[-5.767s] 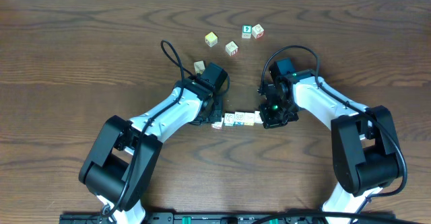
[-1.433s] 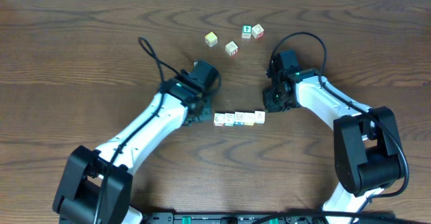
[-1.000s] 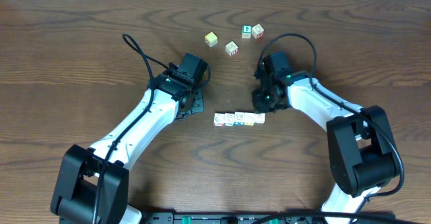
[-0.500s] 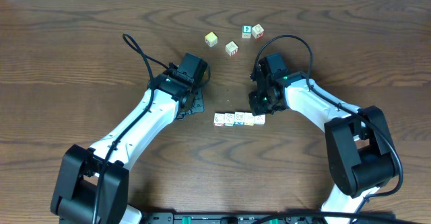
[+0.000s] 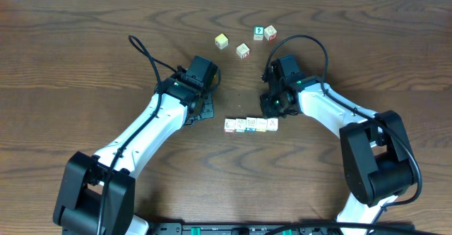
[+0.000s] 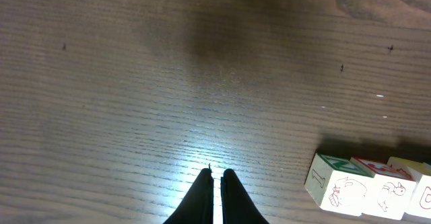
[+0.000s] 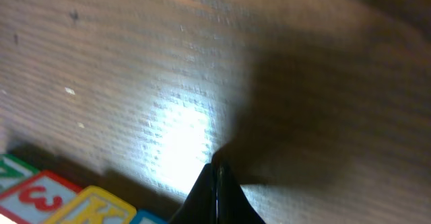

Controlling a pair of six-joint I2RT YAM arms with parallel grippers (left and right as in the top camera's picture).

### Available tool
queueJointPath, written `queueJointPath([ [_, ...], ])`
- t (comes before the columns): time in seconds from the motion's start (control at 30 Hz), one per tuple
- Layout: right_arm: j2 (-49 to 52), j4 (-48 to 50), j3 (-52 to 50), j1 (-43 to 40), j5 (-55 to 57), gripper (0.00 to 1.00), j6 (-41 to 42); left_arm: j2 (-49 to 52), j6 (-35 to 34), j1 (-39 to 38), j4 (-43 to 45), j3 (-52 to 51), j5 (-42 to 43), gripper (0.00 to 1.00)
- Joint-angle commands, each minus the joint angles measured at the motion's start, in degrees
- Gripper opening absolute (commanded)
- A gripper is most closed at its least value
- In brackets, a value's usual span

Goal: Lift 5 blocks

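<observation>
your left gripper (image 5: 202,113) is pinched shut on nothing, raised over the table (image 5: 85,51) a little left of the five blocks (image 5: 251,124), which lie in a touching row, and your right gripper (image 5: 271,112), also closed and empty, hangs just behind the row's right end.

Blocks (image 5: 251,124), printed, lying in one row: five (each touching its neighbour).
Loose cubes farther up the table (image 5: 70,65): five, made up of:
- one cream cube (image 5: 222,41)
- one green-faced cube (image 5: 259,32)
- one lower printed cube (image 5: 243,50)
- one far-right printed cube (image 5: 270,32)
- one cube mostly hidden behind the left gripper

Cubes of all sorts, as I count them: ten.
Robot arms: two, a left arm (image 5: 152,133) and a right arm (image 5: 332,108).
Grippers: two, a left gripper (image 6: 215,177) and a right gripper (image 7: 217,167).
Black cables: two, a left cable (image 5: 145,55) and a right cable (image 5: 311,43).
Tables: one.
</observation>
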Motion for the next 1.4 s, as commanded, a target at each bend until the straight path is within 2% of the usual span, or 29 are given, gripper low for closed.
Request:
queueJointPath([
  [0.0,1.03,1.29,0.15,0.5,-2.73,0.01,-0.04,0.28,0.59,0.28,0.0,-0.68,-1.16,0.08],
  [0.27,1.03,3.17,0.2,0.52,-8.61,0.01,0.0,0.28,0.59,0.28,0.02,-0.68,-1.14,0.08],
  [1.37,1.03,1.53,0.17,3.82,-8.92,0.01,-0.44,0.28,0.79,0.28,0.04,-0.68,-1.16,0.08],
])
